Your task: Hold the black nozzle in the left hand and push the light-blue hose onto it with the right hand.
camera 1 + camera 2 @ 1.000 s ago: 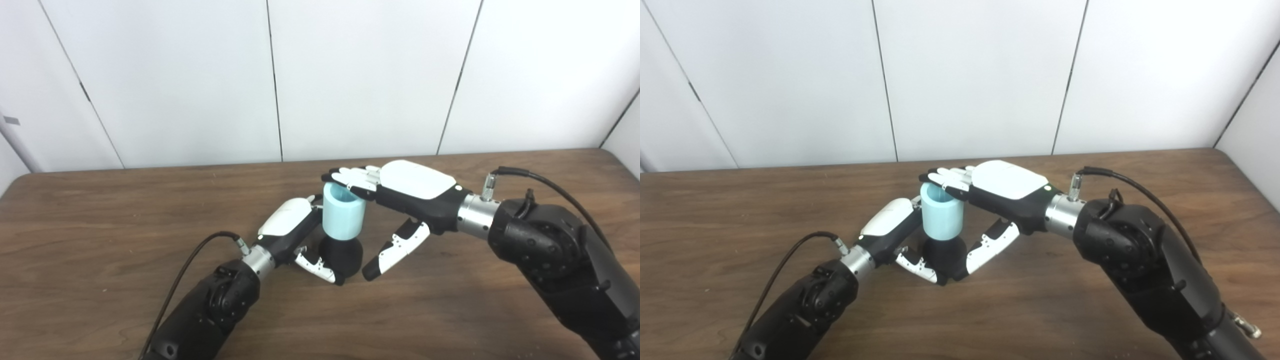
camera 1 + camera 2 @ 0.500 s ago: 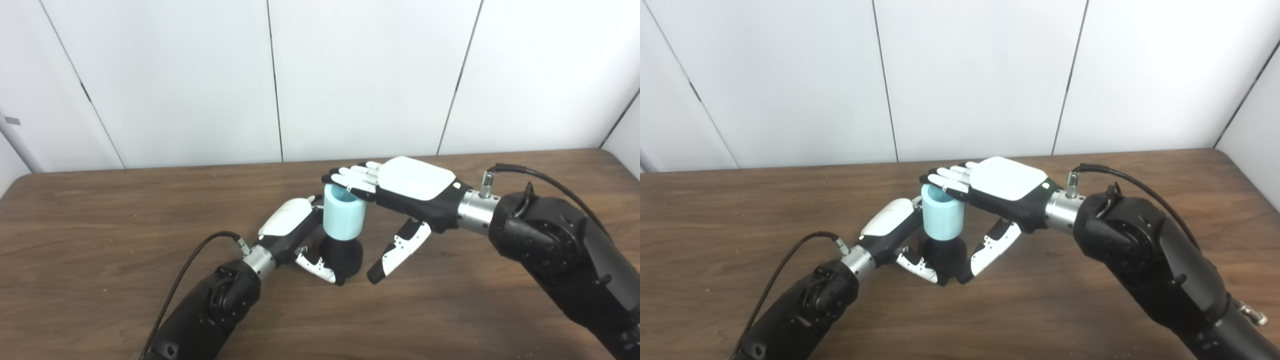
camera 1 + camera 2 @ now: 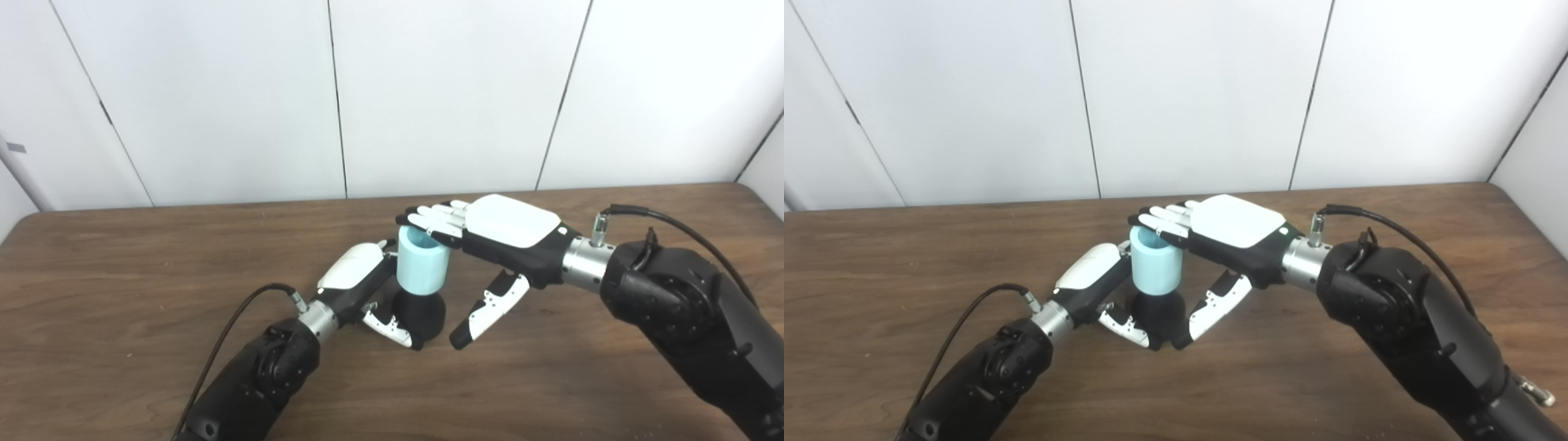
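Seating step in hand. Left hand grips the black nozzle, which stands on the table. Light-blue hose sits upright on the nozzle. Right hand, spread flat and grasping nothing, rests its fingers on the hose rim. Next move likely calls for straight downward pressure.

A brown wood-grain worktop fills the lower part of both views, its far edge running along the foot of the wall and its far left corner rounded. Behind it stands a white panelled wall, split by thin dark vertical seams. At the far left, a white side wall stands beside the worktop's corner.
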You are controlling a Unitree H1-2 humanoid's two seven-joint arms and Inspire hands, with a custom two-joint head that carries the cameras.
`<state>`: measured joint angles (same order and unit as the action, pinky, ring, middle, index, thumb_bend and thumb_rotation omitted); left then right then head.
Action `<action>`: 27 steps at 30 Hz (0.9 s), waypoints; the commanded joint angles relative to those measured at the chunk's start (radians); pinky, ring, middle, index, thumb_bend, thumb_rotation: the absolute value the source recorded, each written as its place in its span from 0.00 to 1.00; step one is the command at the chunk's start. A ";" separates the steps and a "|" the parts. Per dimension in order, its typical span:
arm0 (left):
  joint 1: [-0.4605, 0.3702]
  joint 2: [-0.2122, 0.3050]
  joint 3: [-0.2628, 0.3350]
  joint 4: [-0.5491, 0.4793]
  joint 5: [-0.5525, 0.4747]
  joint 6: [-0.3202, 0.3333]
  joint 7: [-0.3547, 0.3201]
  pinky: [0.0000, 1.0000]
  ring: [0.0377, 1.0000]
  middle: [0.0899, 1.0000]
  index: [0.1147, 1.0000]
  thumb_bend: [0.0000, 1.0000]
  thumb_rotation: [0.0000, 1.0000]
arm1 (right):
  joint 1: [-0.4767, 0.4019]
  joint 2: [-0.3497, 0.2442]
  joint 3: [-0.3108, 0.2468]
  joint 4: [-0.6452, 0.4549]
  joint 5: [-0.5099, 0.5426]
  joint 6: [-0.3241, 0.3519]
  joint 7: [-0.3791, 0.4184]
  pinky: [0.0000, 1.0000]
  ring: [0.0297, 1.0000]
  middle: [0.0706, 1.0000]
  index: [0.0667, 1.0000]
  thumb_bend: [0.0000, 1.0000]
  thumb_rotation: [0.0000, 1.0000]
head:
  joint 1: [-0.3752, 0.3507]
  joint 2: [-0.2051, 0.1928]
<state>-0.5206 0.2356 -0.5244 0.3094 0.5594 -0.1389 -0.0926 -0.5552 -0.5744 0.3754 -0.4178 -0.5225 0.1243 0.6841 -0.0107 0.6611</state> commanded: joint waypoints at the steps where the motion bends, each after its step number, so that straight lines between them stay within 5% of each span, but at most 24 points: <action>1: 0.016 0.012 -0.023 0.027 0.040 0.033 -0.069 1.00 0.57 0.38 0.44 0.53 0.00 | 0.008 -0.009 0.002 0.002 0.014 -0.008 0.029 1.00 1.00 1.00 0.98 0.79 0.77 | -0.003 -0.004; 10: 0.015 0.004 -0.029 0.038 0.050 0.036 -0.062 1.00 0.57 0.39 0.43 0.53 0.00 | 0.027 0.082 -0.086 0.008 0.052 -0.138 -0.135 1.00 1.00 1.00 0.99 0.69 0.68 | -0.001 -0.007; 27: 0.012 0.008 -0.027 0.033 0.052 0.038 -0.064 1.00 0.57 0.39 0.43 0.53 0.00 | 0.032 0.064 -0.082 -0.014 0.051 -0.122 -0.049 1.00 1.00 1.00 1.00 0.70 0.68 | -0.001 -0.002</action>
<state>-0.5231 0.2335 -0.5256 0.3102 0.5611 -0.1369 -0.0927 -0.4970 -0.4989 0.3079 -0.4036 -0.4815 0.0043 0.6316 -0.0107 0.6581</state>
